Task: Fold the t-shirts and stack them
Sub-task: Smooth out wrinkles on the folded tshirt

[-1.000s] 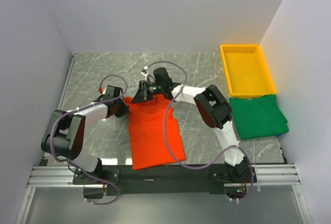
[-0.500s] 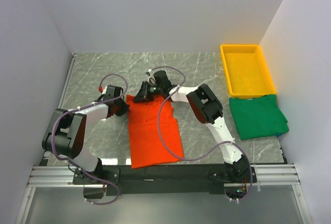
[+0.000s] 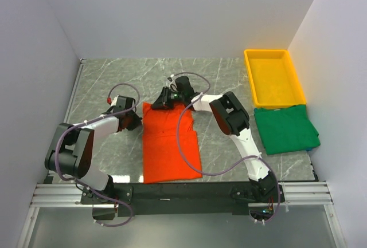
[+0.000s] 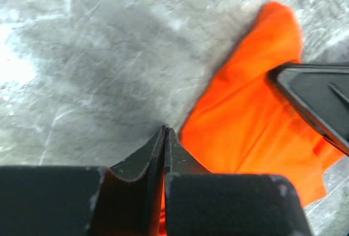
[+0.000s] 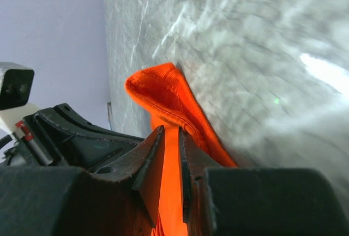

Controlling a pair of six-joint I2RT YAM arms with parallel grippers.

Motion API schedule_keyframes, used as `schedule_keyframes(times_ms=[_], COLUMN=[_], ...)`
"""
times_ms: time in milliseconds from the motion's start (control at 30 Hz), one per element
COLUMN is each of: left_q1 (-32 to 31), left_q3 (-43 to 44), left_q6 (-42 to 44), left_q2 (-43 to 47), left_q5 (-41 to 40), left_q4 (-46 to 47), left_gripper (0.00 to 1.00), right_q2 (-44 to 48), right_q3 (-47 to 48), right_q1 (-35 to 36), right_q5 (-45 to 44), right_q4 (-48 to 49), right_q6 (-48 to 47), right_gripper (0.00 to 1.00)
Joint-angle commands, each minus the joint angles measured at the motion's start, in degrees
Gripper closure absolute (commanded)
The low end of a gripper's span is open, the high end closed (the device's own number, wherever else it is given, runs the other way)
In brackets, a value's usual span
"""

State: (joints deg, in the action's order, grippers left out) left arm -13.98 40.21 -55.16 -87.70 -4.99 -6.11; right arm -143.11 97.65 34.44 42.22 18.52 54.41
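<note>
Left pincer [image 4: 165, 131] is shut at the left edge and right pincer [image 5: 170, 133] clenches the far-left corner of the orange shirt [image 3: 171, 145], which trails behind them, likely to stretch it flat for folding; the green shirt [image 3: 285, 129] lies well to their right.

tray: yellow plastic tray [image 3: 250, 76], rectangular with a raised rim, long side running far to near, on the far-right part of the table close to the right wall
table: grey marble-pattern top [image 3: 114, 82] with pale veins, matte; the same surface fills both wrist views, blurred
walls: plain pale panels [image 3: 172, 19] closing in the left, back and right sides of the table
rail: aluminium extrusion frame [image 3: 57, 193] running along the near edge, slotted profile
below rail: grey floor-like surface, detail too soft to tell
</note>
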Motion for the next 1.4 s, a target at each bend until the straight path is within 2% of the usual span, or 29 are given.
schedule_keyframes(times_ms=[0, 267, 567, 733, 1033, 1133, 1300, 1367], left_q1=[0.5, 0.8, 0.8, 0.8, 1.8, 2.4, 3.2, 3.2], left_q3=[0.7, 9.4, 14.2, 16.2, 20.3, 20.7, 22.1, 23.2], left_q6=[1.1, 2.3, 2.6, 2.5, 1.7, 1.7, 2.2, 2.5], left_q2=[1.1, 2.3, -2.4, -8.8, -18.6, -19.3, -18.3, -17.6], left_q5=[-2.4, -2.9, 4.4, 6.4, 6.0, 5.8, 5.1, 5.2], left_q4=[-5.4, -8.4, -3.6, -1.3, -0.4, -0.8, -2.6, -3.9], left_gripper=[0.91, 0.85, 0.84, 0.85, 0.87, 0.87, 0.84, 0.80], right_q2=[5.8, 17.1, 23.6, 22.2, 14.4, 13.6, 13.7, 14.7], right_q3=[-2.1, -8.5, -19.5, -24.2, -24.3, -24.7, -23.3, -22.5], right_q1=[-2.2, -5.2, -10.2, -13.1, -15.9, -16.9, -18.2, -18.5], right_q5=[-0.8, 2.3, 5.1, 6.8, 7.0, 7.1, 6.2, 6.2], right_q4=[3.7, 1.5, -0.2, 1.8, 5.2, 7.5, 5.6, 4.9], right_q6=[0.2, -4.6, -10.8, -11.4, -8.2, -5.8, -5.5, -5.8], right_gripper=[0.76, 0.76, 0.76, 0.76, 0.76, 0.76, 0.76, 0.76])
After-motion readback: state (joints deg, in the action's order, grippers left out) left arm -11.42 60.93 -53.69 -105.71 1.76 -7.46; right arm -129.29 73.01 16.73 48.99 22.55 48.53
